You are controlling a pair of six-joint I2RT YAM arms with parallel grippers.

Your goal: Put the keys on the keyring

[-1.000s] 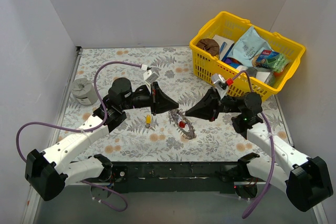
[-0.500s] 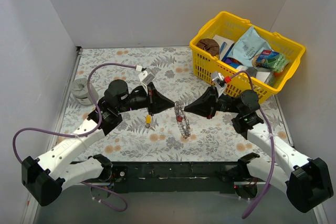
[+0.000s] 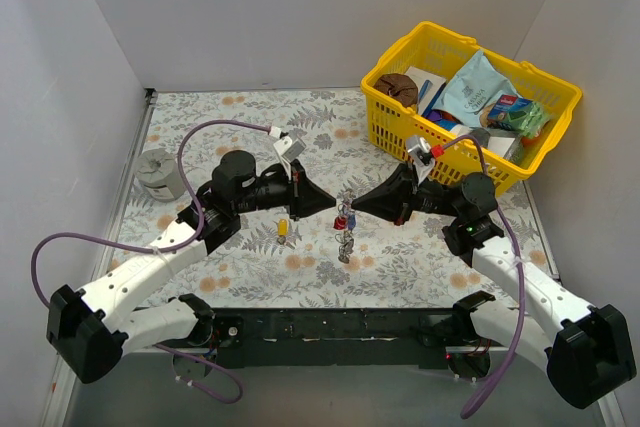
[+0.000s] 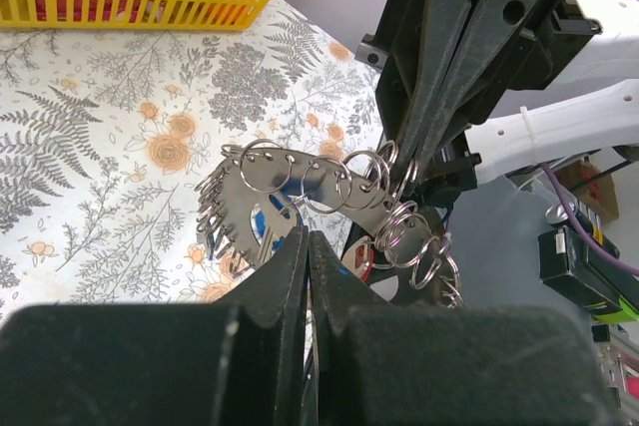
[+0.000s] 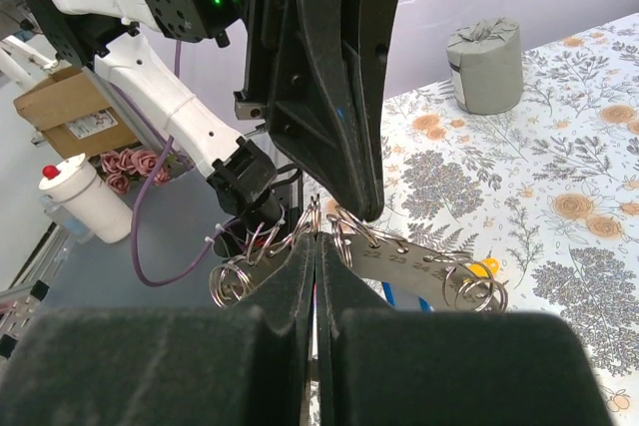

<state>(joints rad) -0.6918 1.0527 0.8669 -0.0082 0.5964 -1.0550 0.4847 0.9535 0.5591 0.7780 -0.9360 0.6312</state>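
Nearest, the small yellow-headed metal key lies on the floral table, not yet threaded. Beyond it, the left tool and the right tool, both pressed together, pinch the silver metal keyring aloft between them. The red-headed key and the blue-headed key seem to hang from it. Next, I judge, one tool must let go and fetch the yellow key.

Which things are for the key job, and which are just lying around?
For the job: keyring, red key, blue key, yellow key, left tool, right tool.
Just lying about: grey roll, yellow basket.
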